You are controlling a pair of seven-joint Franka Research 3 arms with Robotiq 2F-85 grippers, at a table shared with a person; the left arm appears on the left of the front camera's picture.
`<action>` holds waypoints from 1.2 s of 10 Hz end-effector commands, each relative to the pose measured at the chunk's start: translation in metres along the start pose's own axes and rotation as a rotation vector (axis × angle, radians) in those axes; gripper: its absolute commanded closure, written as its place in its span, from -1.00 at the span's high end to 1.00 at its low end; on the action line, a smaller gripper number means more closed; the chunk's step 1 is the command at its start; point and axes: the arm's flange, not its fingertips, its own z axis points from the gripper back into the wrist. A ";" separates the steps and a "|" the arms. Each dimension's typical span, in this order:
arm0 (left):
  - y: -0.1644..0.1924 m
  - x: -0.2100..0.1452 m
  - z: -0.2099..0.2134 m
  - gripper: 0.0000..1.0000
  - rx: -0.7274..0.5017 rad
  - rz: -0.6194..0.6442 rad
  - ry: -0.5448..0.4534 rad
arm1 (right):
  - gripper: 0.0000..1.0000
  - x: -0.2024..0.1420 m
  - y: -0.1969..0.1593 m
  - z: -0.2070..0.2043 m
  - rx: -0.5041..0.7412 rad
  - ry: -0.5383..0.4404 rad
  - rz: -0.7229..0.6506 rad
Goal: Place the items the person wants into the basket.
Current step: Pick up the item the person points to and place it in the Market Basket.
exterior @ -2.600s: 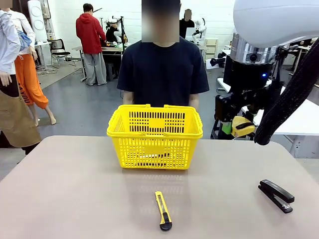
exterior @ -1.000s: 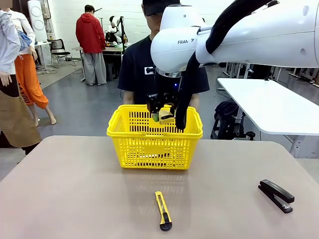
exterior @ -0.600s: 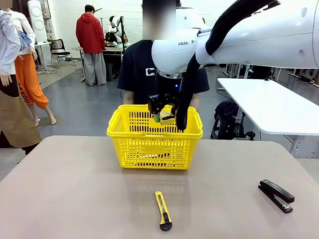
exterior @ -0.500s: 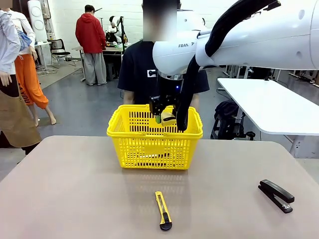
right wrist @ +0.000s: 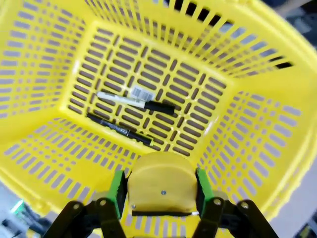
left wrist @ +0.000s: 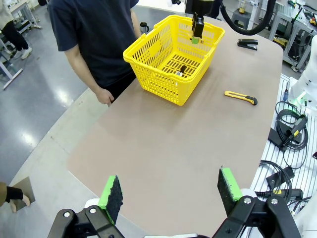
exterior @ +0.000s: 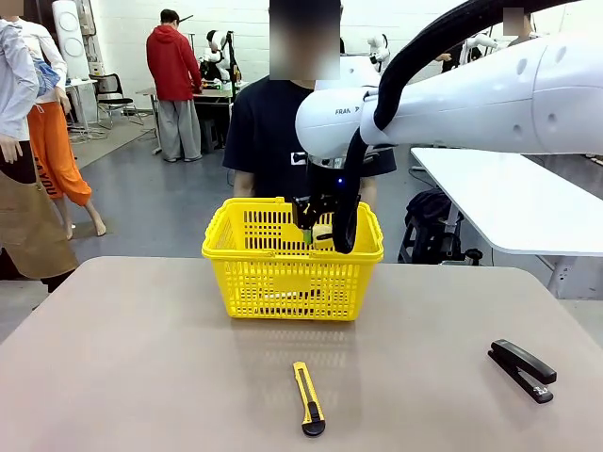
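Front view showed the table (exterior: 141, 358) spreading broad and bare on the robot's left, with the person (exterior: 306, 132) standing at its far edge directly behind the basket (exterior: 293, 259). The right arm reached across from picture right, and the right gripper (exterior: 316, 224) hung just above the basket's rim, inside its outline. Its jaws were clamped on the tape measure (right wrist: 162, 186), the green pads pressed to its opposite edges. Below those jaws the basket floor lay open, all four grid walls standing clear around the held piece. On that floor, beneath and beyond the fingertips, the marker (right wrist: 133, 101) and the pen (right wrist: 119, 130) lay roughly side by side, close but apart. Well short of the jaws, on the near table, lay the utility knife (exterior: 307, 399), and off toward the robot's right rested the stapler (exterior: 522, 370), both with free surface around them. The left gripper (left wrist: 168, 191) hovered high over the opposite end of the table, its jaws spread wide with nothing between them, the basket far ahead of its fingertips.
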 end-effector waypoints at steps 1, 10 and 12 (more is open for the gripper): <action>0.001 -0.001 0.000 1.00 0.007 -0.010 -0.013 | 0.36 0.010 0.005 -0.007 0.008 0.059 0.000; 0.001 -0.001 0.000 1.00 0.007 -0.010 -0.013 | 0.36 0.009 0.002 -0.060 -0.019 0.082 0.118; 0.001 -0.001 0.000 1.00 0.007 -0.010 -0.013 | 0.70 0.008 0.001 -0.060 -0.010 0.088 0.126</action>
